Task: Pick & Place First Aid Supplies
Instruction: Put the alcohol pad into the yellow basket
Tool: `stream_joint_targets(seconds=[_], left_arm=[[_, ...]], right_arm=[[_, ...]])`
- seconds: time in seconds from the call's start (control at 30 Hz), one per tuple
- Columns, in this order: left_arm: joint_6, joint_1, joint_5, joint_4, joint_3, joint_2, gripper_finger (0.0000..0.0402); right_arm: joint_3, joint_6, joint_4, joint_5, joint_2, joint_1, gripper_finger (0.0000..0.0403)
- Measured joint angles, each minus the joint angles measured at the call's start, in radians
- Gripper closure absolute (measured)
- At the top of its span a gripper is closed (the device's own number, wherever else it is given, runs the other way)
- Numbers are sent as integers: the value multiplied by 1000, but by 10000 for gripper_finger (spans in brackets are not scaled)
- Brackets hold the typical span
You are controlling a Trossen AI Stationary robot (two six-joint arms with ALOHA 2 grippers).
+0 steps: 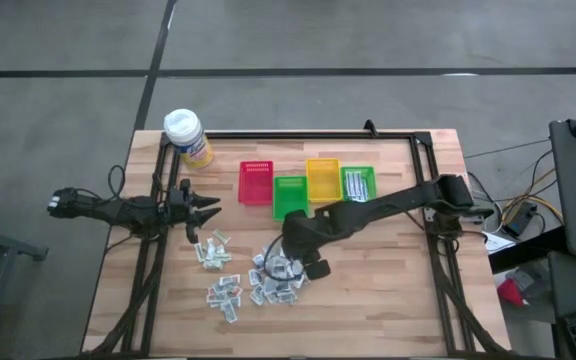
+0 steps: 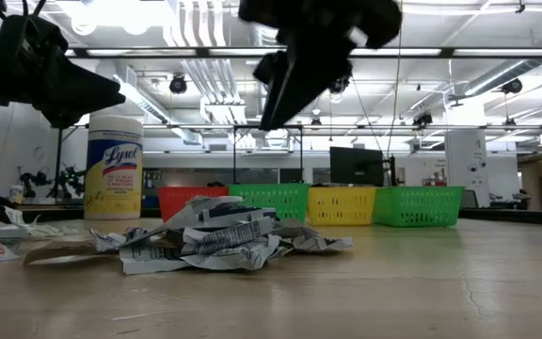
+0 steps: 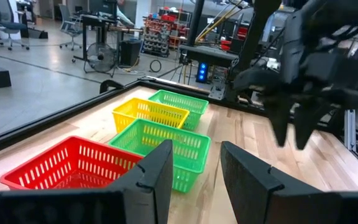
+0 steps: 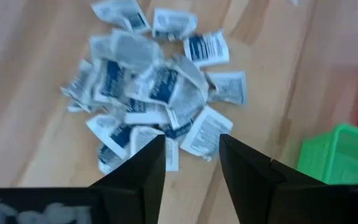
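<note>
Packets lie heaped on the table right under my right gripper, jaws apart and empty, pointing down at the heap's near edge. My left gripper, also parted, waits well aside, farther off.

Both arms are showing dark, almost black jointed bodies with thin black cables along them, and each one is ending in the left gripper or the right gripper, with two flat, matte-black wedge-shaped fingers.
</note>
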Motion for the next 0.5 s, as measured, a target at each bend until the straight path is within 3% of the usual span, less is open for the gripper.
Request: stream_joint_targets(seconds=[0.5], left_arm=[[0,0,0,2,0,0,271]], right_arm=[[0,30,-16,-6,98,-54,268]])
